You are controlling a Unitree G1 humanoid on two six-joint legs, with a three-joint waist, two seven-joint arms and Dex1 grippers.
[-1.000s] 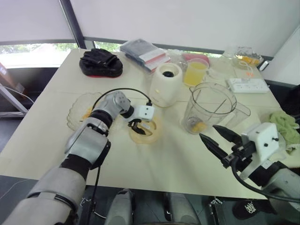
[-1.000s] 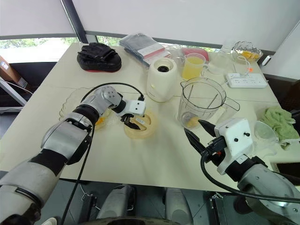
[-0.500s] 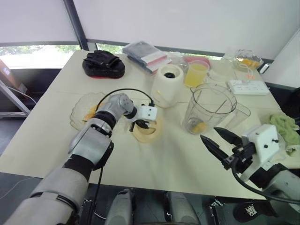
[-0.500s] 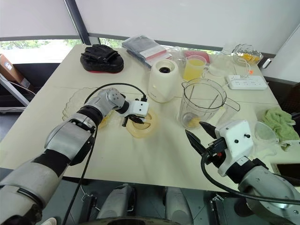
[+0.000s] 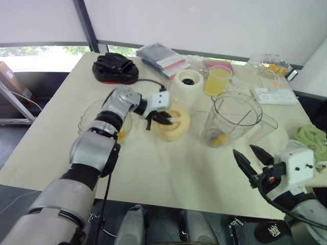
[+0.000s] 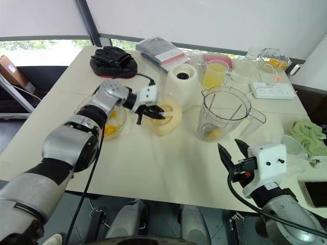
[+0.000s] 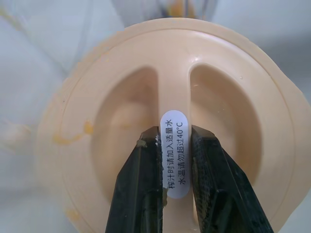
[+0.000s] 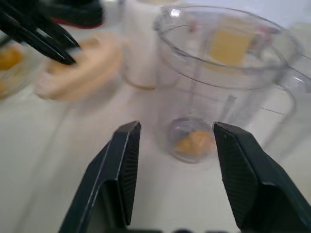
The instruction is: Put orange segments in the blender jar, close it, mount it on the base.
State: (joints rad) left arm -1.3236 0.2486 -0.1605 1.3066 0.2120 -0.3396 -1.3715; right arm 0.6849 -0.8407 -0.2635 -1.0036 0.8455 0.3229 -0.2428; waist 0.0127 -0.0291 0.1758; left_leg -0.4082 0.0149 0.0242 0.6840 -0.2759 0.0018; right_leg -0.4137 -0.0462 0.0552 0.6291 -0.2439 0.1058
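Now carries the lid [image 5: 178, 127], pinched in the left gripper [image 7: 173, 137], off the table [image 5: 168, 168] toward closing the jar [image 5: 236, 120], with the right gripper [image 8: 176, 127] wide.

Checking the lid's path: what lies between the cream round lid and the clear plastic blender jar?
Only bare table between lid and jar, in the right eye view; the white blender base stands behind that gap.

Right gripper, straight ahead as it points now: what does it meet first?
Probably the jar: the open right gripper points at its lower wall, nothing showing between them.
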